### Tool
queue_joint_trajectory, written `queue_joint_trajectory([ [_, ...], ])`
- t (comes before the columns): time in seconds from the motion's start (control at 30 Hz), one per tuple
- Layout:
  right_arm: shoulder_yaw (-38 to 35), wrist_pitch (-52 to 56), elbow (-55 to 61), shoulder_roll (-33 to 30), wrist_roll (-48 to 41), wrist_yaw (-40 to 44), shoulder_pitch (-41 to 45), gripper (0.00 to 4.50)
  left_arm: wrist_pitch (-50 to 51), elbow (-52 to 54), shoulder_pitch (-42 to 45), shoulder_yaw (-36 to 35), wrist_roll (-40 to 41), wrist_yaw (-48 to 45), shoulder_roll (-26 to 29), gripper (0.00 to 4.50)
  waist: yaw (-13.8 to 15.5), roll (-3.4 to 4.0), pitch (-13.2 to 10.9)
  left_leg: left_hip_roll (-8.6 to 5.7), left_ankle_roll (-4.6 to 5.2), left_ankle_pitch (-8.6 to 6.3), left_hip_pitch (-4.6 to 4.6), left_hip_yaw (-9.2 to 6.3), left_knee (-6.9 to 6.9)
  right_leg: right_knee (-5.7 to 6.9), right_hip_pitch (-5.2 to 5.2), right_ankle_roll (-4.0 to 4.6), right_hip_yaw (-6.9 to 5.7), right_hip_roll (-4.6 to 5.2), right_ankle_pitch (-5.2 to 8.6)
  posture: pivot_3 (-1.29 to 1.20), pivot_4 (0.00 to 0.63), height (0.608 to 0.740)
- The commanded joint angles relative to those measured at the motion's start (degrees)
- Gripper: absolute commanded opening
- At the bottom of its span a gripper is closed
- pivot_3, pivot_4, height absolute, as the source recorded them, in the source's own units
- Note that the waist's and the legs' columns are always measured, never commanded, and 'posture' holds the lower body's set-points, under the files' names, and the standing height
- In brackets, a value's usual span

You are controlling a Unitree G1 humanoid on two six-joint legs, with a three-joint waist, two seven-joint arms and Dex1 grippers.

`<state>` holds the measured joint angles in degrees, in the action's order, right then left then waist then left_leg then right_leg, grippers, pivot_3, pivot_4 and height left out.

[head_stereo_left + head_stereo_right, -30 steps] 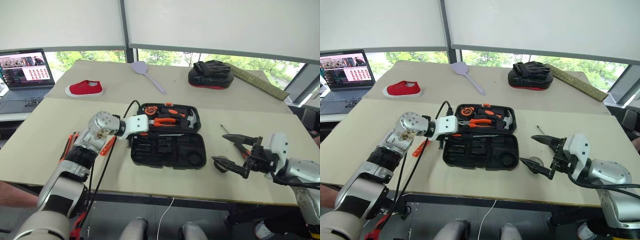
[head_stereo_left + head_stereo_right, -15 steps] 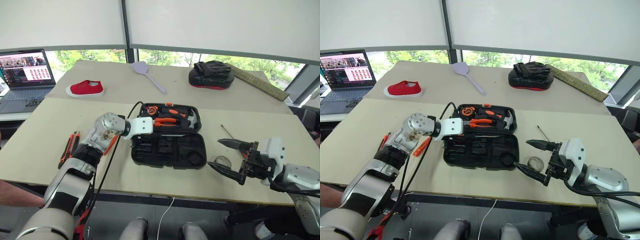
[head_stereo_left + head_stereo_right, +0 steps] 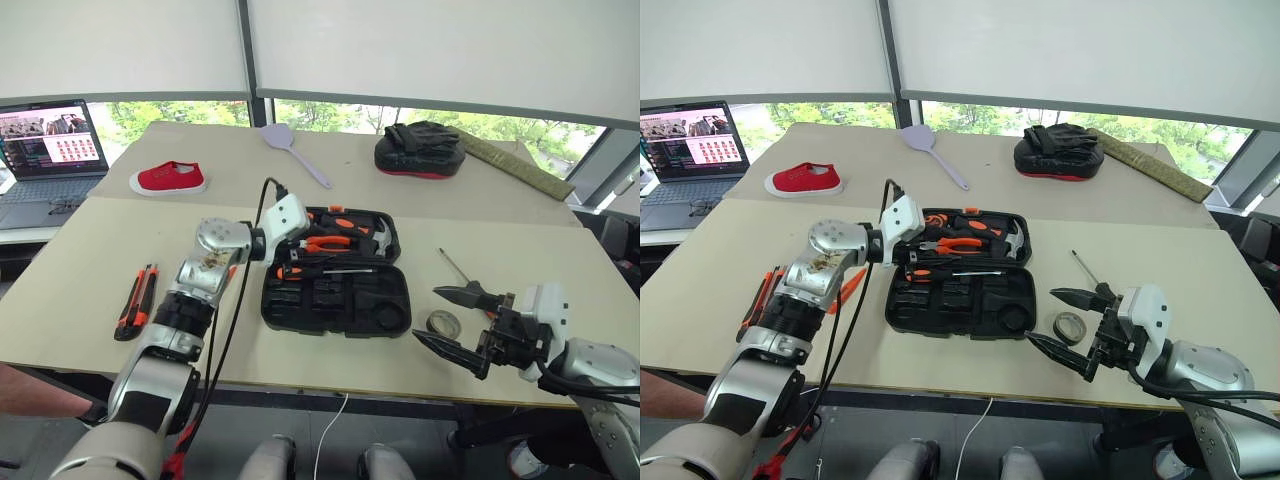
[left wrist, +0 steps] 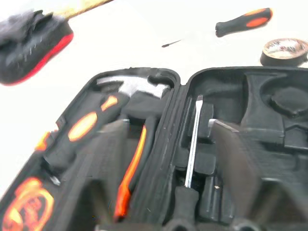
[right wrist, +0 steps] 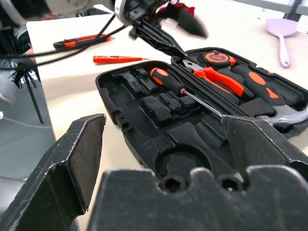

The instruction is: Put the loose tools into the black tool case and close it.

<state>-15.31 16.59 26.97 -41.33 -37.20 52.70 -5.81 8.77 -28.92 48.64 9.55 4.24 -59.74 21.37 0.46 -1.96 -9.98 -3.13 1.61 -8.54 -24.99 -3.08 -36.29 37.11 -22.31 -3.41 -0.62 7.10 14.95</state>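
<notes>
While my left gripper (image 5: 166, 41) is at the edge of the case, my right gripper (image 3: 455, 325) gapes beside the case (image 3: 335, 300).

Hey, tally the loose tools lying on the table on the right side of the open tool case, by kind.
Orange-and-black-handled screwdriver: 1
Tape roll: 1
Total: 2

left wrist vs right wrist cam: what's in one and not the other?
Left wrist, not right wrist: a loose screwdriver and the tape roll on the table. Right wrist, not left wrist: the utility knife, the small orange screwdriver and the lilac spatula. Both: the open tool case, holding a seated screwdriver, the pliers and the tape measure.
</notes>
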Motion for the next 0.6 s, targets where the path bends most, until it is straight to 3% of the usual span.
queue_joint_trajectory([
  [0.03,-1.62,-0.88,1.03,0.63,-0.77,-0.18,-0.01,4.5,1.35,-1.33,-1.78,0.95,-2.24,4.63,-1.28,0.96,0.16,0.0,0.0,0.0,0.0,0.0,0.0,0.0,-0.02,0.0,0.01,-0.01,0.0,0.0,-0.01,0.0,0.15,0.74],
  [0.1,-1.82,-0.62,1.33,0.75,-0.8,-0.36,-0.4,4.5,-0.45,-1.49,-3.13,3.28,-5.17,6.02,-0.97,0.14,0.21,0.0,0.0,-0.01,0.0,0.0,0.0,0.0,-0.04,-0.02,0.02,-0.04,0.02,0.0,-0.02,0.0,0.15,0.74],
  [0.13,-2.01,-0.5,1.5,0.74,-0.83,-0.45,-0.73,4.5,-0.53,-1.48,-3.58,3.98,-6.01,6.4,-0.89,0.05,0.24,0.0,0.0,-0.02,0.0,0.0,-0.01,0.0,-0.04,-0.02,0.02,-0.04,0.02,0.0,-0.03,0.0,0.15,0.74],
  [0.4,-3.07,-0.12,2.35,0.98,-1.22,-1.48,-3.02,4.5,-0.64,-2.33,-4.45,5.84,-6.67,5.88,-2.22,0.05,0.31,0.05,0.03,-0.01,-0.01,-0.01,0.03,0.0,-0.04,-0.03,0.08,-0.05,0.03,0.04,-0.05,0.0,0.15,0.74],
  [0.5,-4.11,-0.74,2.66,1.88,-0.76,-2.85,-3.97,4.5,-4.76,-1.31,-4.78,2.72,-2.86,4.5,-2.47,0.05,0.41,0.05,0.04,-0.01,-0.02,-0.01,0.03,0.0,-0.04,-0.04,0.08,-0.05,0.03,0.05,-0.06,0.0,0.15,0.74],
  [0.6,-7.93,-2.88,1.81,3.06,0.29,-4.19,-6.22,4.5,-7.78,1.94,-5.66,-3.99,5.31,1.07,-2.45,0.74,0.39,0.05,0.03,-0.03,-0.01,-0.01,-0.01,0.0,-0.04,-0.08,0.04,0.15,0.05,0.1,-0.18,0.0,0.15,0.74],
])
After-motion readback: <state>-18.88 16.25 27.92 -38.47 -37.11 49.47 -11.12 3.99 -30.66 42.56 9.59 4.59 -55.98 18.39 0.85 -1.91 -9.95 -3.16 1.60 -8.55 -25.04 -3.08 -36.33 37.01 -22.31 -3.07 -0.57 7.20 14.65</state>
